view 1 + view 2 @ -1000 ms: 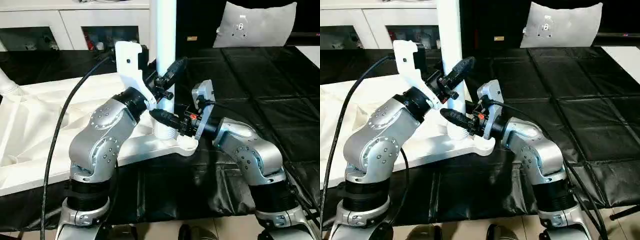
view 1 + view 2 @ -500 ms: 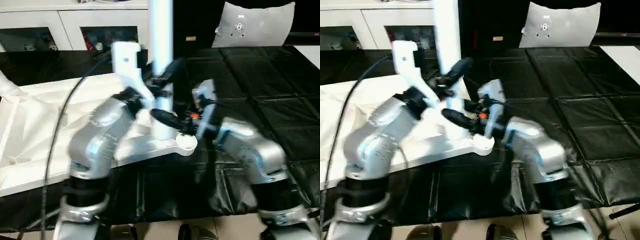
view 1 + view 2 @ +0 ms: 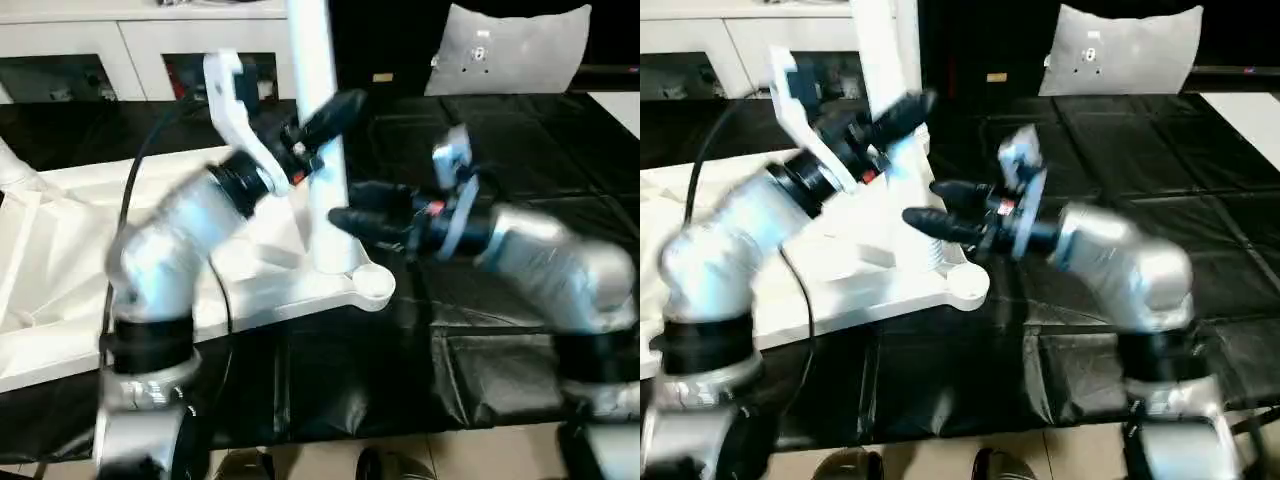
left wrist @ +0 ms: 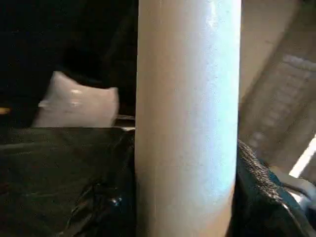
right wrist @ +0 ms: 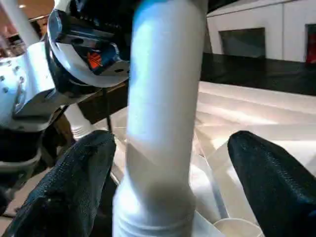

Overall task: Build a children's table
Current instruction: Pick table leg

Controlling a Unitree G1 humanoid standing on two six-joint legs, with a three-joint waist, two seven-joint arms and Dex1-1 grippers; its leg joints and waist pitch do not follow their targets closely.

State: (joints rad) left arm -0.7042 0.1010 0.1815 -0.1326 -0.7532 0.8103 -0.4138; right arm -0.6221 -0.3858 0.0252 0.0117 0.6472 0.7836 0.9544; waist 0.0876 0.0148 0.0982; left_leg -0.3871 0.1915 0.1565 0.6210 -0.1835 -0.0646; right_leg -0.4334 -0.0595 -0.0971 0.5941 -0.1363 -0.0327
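The table top [image 3: 120, 250] lies upside down on the black-covered desk [image 3: 520, 200], and one white leg [image 3: 322, 150] is held tilted beside its near corner socket [image 3: 365, 283]. The left end effector [image 3: 318, 128] is clenched around that leg partway up. The right end effector [image 3: 940, 205] sits beside the leg's base, its fingers [image 5: 74, 173] spread and clear of the tube, holding nothing. Judging by this, one leg is not seated yet; a second leg [image 3: 15, 170] shows at the far edge, and the remaining ones look unfitted.
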